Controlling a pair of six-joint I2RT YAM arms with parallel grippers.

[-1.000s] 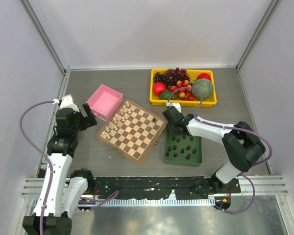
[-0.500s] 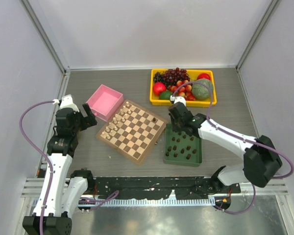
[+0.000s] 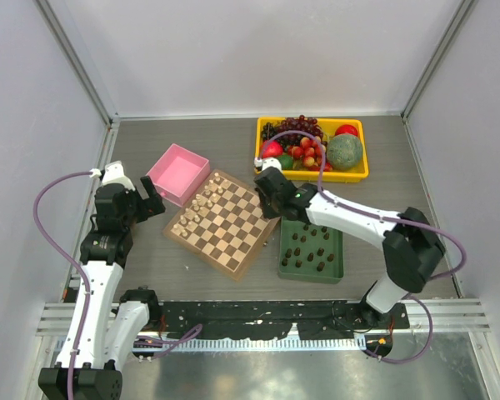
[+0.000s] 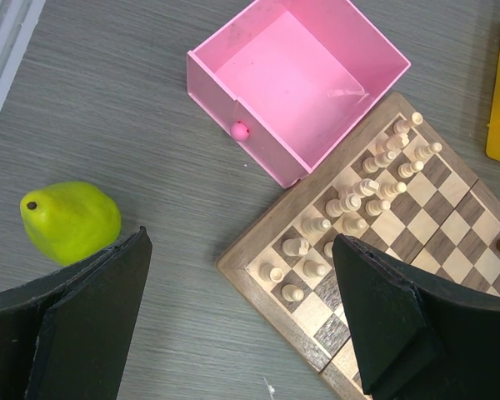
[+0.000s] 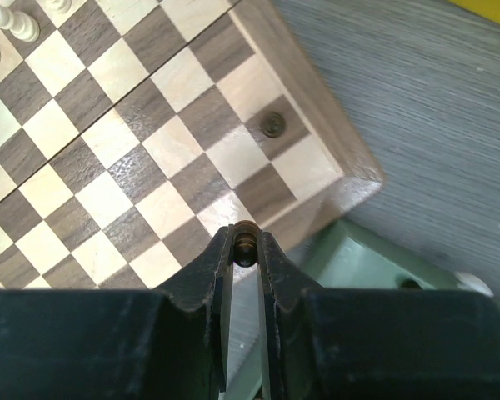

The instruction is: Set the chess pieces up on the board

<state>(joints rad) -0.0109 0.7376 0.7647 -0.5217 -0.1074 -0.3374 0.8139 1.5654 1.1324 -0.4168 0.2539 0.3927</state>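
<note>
Right gripper (image 5: 245, 250): pressed together on one dark chess piece (image 5: 245, 239), pinched at the fingertips.
Held piece axis: seen end-on, so it seems to point straight down.
Below it: the rim of the board (image 5: 133, 133), near a corner; free squares lie just ahead, toward the placed dark piece (image 5: 273, 125) on the edge row.
Remaining chess pieces (image 3: 310, 248): in the green tray (image 3: 337, 271), touching the board's right side.
Left gripper (image 4: 237, 325): spread wide, empty, by the cream pieces (image 4: 350, 204); the left arm is nearer.
Writing: none legible.
</note>
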